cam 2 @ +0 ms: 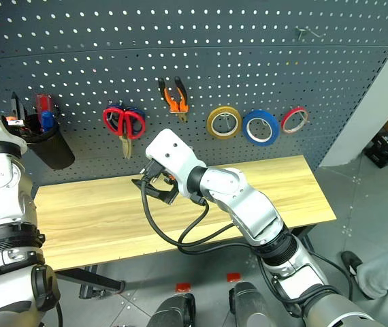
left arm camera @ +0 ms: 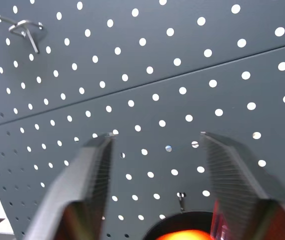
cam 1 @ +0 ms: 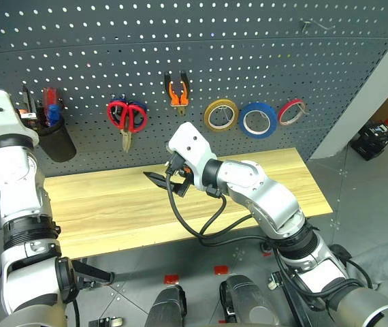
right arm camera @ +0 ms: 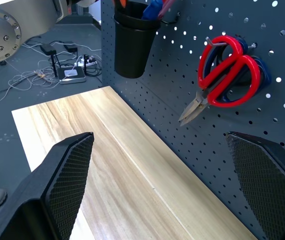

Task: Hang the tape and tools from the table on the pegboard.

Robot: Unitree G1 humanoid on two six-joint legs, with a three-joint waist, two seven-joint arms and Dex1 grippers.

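At the far left, the left gripper (left arm camera: pixel 155 190) is standing with its jaws spread and nothing between them, poised near the black cup (cam 1: pixel 56 138) that is hanging on the pegboard (cam 1: pixel 248 54). The slim screwdriver (cam 1: pixel 48 101) seems to be sitting in that cup among other handles; being thin, stiff and light, it would be best pinched along its handle. Next, the red-handled scissors (cam 1: pixel 127 117) are hanging on a hook over a blue-handled pair; rigid and smooth, they look easiest to take by a handle loop. The small pliers (cam 1: pixel 177 90) are hanging higher, heavier for their size, best held at the rubbery handles. Below them the right gripper (cam 1: pixel 158 180) is hovering over the surface (cam 1: pixel 112 204), jaws wide and empty. Further right a yellow tape ring (cam 1: pixel 220 114) is hanging, then the blue tape (cam 1: pixel 257 120), light, stiff and easy to pinch through its rim, then a thin red tape ring (cam 1: pixel 291 112). The pale wood surface is showing nothing left to hang. Cables are trailing over the grey floor (cam 1: pixel 364 184) to the left of it.
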